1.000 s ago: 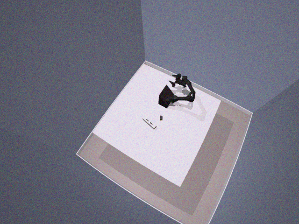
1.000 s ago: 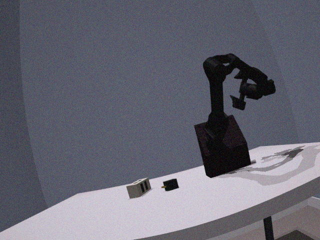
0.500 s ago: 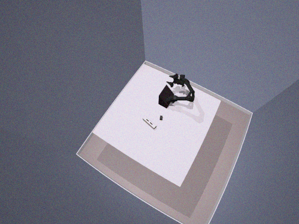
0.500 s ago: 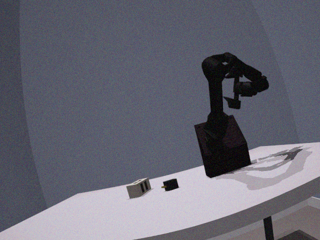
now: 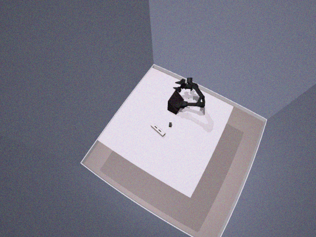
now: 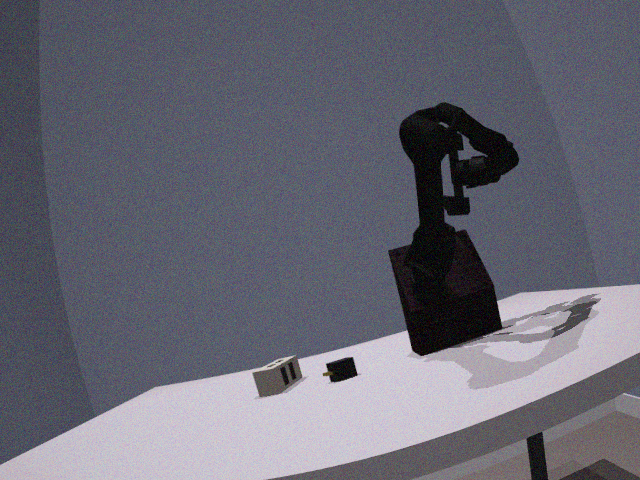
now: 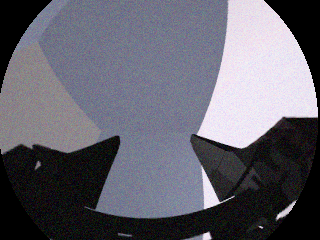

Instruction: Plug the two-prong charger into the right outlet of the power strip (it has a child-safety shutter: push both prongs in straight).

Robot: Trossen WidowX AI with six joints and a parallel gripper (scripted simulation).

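Observation:
My gripper (image 5: 175, 85) (image 7: 155, 139) is open, its fingers wide apart with nothing between them. It is raised beside and behind the arm's base, far from the charger. The black charger (image 5: 170, 124) (image 6: 342, 369) lies on the table between the base and the power strip. Its brass prongs (image 6: 327, 373) point toward the strip. The pale power strip (image 5: 162, 133) (image 6: 268, 381) has two dark outlet openings on its side facing the charger. The charger and the strip stand apart. Neither shows in the wrist view.
The arm's dark block-shaped base (image 5: 175, 103) (image 6: 454, 315) stands on the white table (image 5: 153, 153) (image 6: 180, 428), on the charger's far side from the strip. The arm is folded above and behind it. Table edges and walls show in the wrist view.

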